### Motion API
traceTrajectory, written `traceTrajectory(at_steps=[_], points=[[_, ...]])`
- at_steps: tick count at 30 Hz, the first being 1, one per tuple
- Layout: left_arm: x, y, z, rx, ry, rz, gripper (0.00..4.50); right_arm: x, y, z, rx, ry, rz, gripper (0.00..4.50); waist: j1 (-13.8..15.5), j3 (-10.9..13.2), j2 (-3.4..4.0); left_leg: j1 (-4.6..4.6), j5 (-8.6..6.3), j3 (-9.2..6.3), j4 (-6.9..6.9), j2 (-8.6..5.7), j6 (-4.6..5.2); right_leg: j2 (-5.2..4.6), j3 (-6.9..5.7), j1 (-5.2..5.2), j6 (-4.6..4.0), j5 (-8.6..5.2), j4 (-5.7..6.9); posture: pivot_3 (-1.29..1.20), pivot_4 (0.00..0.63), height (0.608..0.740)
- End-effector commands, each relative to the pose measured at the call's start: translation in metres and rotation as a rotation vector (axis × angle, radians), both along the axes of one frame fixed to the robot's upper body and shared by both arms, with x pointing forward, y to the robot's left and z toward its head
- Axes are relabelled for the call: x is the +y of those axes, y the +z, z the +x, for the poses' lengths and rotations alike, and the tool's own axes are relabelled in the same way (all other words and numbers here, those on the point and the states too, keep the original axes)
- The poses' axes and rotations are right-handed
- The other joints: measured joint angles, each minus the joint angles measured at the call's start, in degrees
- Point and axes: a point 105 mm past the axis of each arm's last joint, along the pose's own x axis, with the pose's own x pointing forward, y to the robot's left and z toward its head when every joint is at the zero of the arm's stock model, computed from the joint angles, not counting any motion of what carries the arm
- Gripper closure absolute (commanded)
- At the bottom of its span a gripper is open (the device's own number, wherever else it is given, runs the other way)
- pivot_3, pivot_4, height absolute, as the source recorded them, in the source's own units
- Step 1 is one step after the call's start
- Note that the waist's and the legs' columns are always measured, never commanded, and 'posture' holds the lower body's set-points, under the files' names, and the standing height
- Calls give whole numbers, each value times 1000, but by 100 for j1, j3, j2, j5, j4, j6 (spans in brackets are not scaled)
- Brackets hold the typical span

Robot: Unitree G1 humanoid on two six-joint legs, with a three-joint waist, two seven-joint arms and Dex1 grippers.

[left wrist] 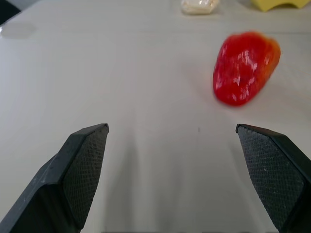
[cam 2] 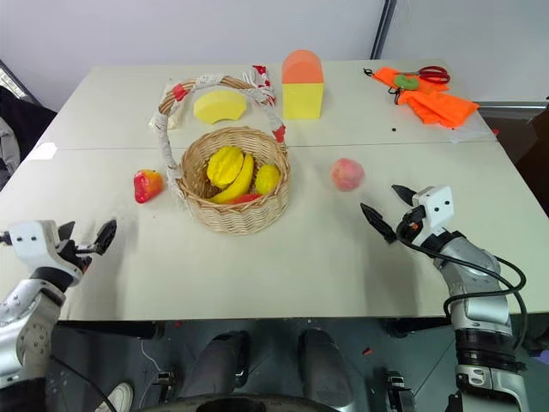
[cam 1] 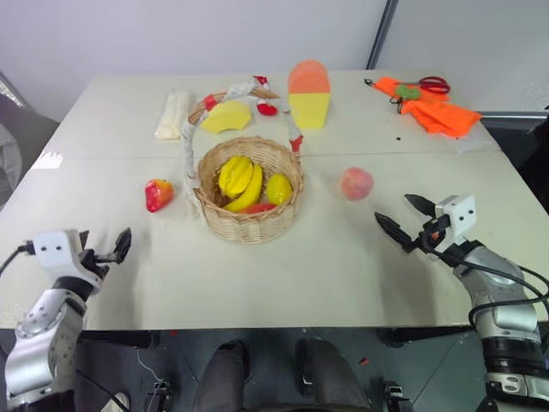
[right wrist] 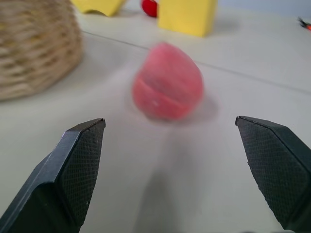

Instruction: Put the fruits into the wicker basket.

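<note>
The wicker basket (cam 1: 244, 227) stands mid-table, its arched handle (cam 1: 190, 137) wrapped in white cloth with red bands; yellow toy fruits lie inside. A red mango-like fruit (cam 1: 158, 194) lies on the table just left of the basket. Ahead of it, my left gripper (cam 1: 105, 245) hovers open near the front left edge, and the same fruit (left wrist: 243, 68) sits beyond its fingers, off to one side. A pink-orange peach (cam 1: 356, 184) rests right of the basket. My right gripper (cam 1: 395, 209) is open and points at the peach (right wrist: 167, 87) from a short distance.
At the back stand a flat yellow wedge (cam 1: 226, 116), an orange-topped yellow arched block (cam 1: 309, 94), a white cloth roll (cam 1: 173, 113) and a small red piece (cam 1: 267, 108). Orange cloth with red scissors (cam 1: 437, 112) lies at the back right. The table's front edge runs below both grippers.
</note>
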Motion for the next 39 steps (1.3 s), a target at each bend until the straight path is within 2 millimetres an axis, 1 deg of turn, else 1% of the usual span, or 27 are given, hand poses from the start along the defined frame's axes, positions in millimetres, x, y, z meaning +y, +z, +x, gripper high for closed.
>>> traceTrajectory(at_steps=[1, 2, 4, 6, 7, 9, 11, 13, 16, 20, 24, 28, 30, 31, 32, 34, 35, 38, 39], points=[[-4, 32, 15, -26, -35, 59, 0, 23, 36, -15, -54, 162, -29, 16, 8, 0, 0, -1, 0, 0, 0, -1, 0, 1, 0, 0, 0, 0, 0, 0, 150, 737], [-7, 37, 20, -16, -53, 66, 0, 31, 39, -21, -39, 213, -37, 16, 5, 1, -1, -2, 0, 0, -1, -1, 0, 2, -1, 0, 1, 0, 0, 0, 150, 737], [-13, 39, 29, 26, -85, 90, 0, 45, 44, -32, -12, 298, -46, 16, 8, 1, -2, -3, 0, -1, -2, -1, 0, 4, -3, 0, 1, -1, -2, 0, 150, 737], [-30, 39, 46, 81, -166, 155, 0, 69, 52, -50, 6, 435, -58, 16, -16, 1, -7, -1, 0, 1, -6, -1, 0, 4, -2, 2, 2, 0, -7, 0, 150, 737], [-35, 41, 53, 93, -185, 163, 0, 79, 56, -56, 7, 486, -64, 16, 11, 8, -11, 0, -1, 5, -8, -1, 1, 1, 2, 1, -16, 12, -8, 0, 150, 737], [-40, 42, 64, 111, -194, 164, 0, 92, 64, -64, 0, 540, -68, 16, 13, 8, -14, -11, 0, -2, -5, -3, 0, 11, -6, -8, -16, 12, -2, 0, 150, 737], [-44, 41, 76, 127, -196, 172, 0, 108, 74, -69, -40, 587, -74, 16, 4, 8, -15, -9, 0, -3, -1, -1, 0, 11, -9, -3, 3, 0, -2, 0, 150, 737], [-48, 41, 85, 136, -203, 176, 0, 122, 84, -73, -73, 628, -72, 16, -26, 9, -16, -8, 0, 2, -1, -3, 0, 9, -7, -4, 5, 1, -3, 0, 150, 737], [-54, 37, 91, 160, -232, 192, 0, 133, 90, -76, -95, 656, -77, 16, -19, 9, -17, -9, 0, 3, -8, -1, 0, 9, -6, -7, -6, 16, -5, 0, 150, 737], [-56, 33, 97, 195, -231, 190, 0, 144, 96, -78, -120, 685, -69, 16, 6, 11, -21, -18, 0, -3, -14, -2, 0, 10, -10, -16, 11, 20, -4, 0, 150, 737], [-54, 29, 98, 229, -222, 169, 0, 145, 95, -77, -121, 685, -71, 16, 6, 11, -23, -34, 0, -9, -6, -4, 0, 6, -13, -25, 11, 21, -2, 0, 150, 737], [-60, 21, 100, 252, -243, 152, 0, 147, 97, -76, -132, 691, -61, 16, 1, 11, -23, -37, 0, -6, -2, -5, 0, 2, -13, -25, 11, 21, -3, 0, 150, 737], [-61, 19, 102, 248, -243, 137, 536, 148, 98, -77, -137, 697, -57, 0, 3, 11, -23, -36, 0, -7, -2, -5, 0, 2, -13, -25, 11, 21, -2, 0, 150, 737], [-60, 19, 103, 245, -240, 137, 890, 148, 98, -77, -138, 698, -57, 0, 1, 12, -23, -36, 0, -7, -2, -5, 0, 3, -13, -25, 10, 21, -2, 0, 150, 737], [-60, 20, 103, 242, -235, 140, 1286, 148, 98, -77, -139, 699, -58, 0, 0, 11, -23, -36, 0, -8, -1, -5, 0, 4, -13, -25, 10, 21, -1, 0, 150, 737], [-57, 21, 103, 240, -221, 148, 2296, 147, 97, -77, -139, 699, -60, 0, 0, 11, -23, -36, 0, -8, -1, -5, 0, 4, -13, -25, 11, 22, 0, 0, 150, 737], [-56, 22, 103, 239, -214, 153, 2475, 147, 97, -77, -140, 698, -62, 0, 1, 11, -23, -36, 0, -8, -1, -5, 0, 4, -13, -25, 11, 22, -1, 0, 150, 737], [-45, 26, 95, 225, -186, 194, 2475, 145, 96, -78, -138, 692, -66, 0, -7, 11, -23, -36, 0, -8, -1, -5, 0, 4, -13, -25, 12, 22, 0, 0, 150, 737], [-45, 37, 85, 168, -221, 194, 2475, 144, 95, -78, -135, 684, -68, 0, -14, 11, -23, -35, 0, -7, -1, -5, 0, 4, -13, -26, 12, 22, 1, 0, 150, 737]])
